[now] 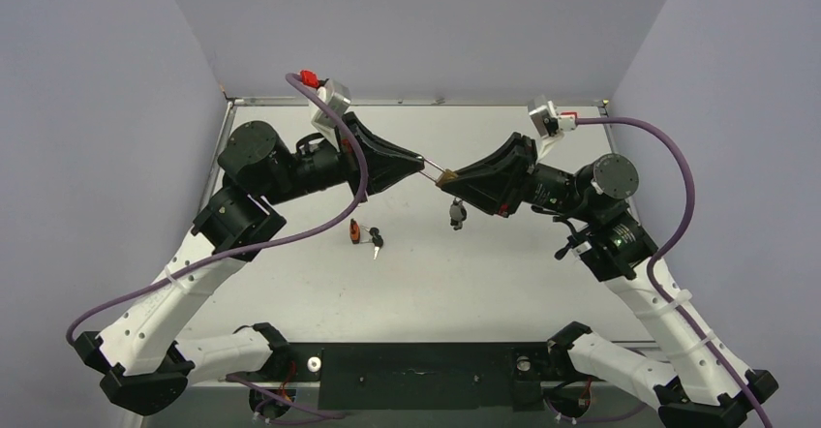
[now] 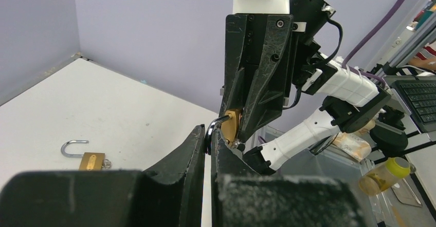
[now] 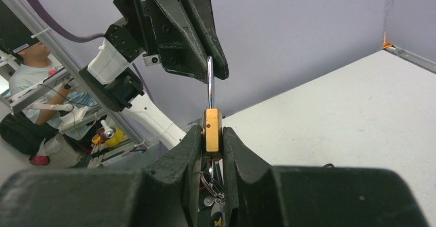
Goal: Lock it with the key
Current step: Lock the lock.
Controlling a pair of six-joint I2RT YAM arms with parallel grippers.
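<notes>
Clamping the brass body of the lock (image 3: 211, 127) between its two fingers, the right gripper (image 3: 211, 140) is closed down to the width of that body and holds it well above the worktop (image 1: 503, 283). The lock's silver shackle (image 3: 210, 83) points away from the right gripper and runs straight into the left gripper (image 2: 209, 142). That gripper's fingers are pressed fully together on the bend of the shackle, so both arms grip the same lock, tip to tip, over the middle of the worktop. A bunch of keys (image 1: 457, 217) on a ring hangs just under the lock; I cannot tell whether one of them sits in the keyhole. A second padlock (image 2: 87, 159) with its shackle swung open lies flat on the worktop, well apart from both grippers.
</notes>
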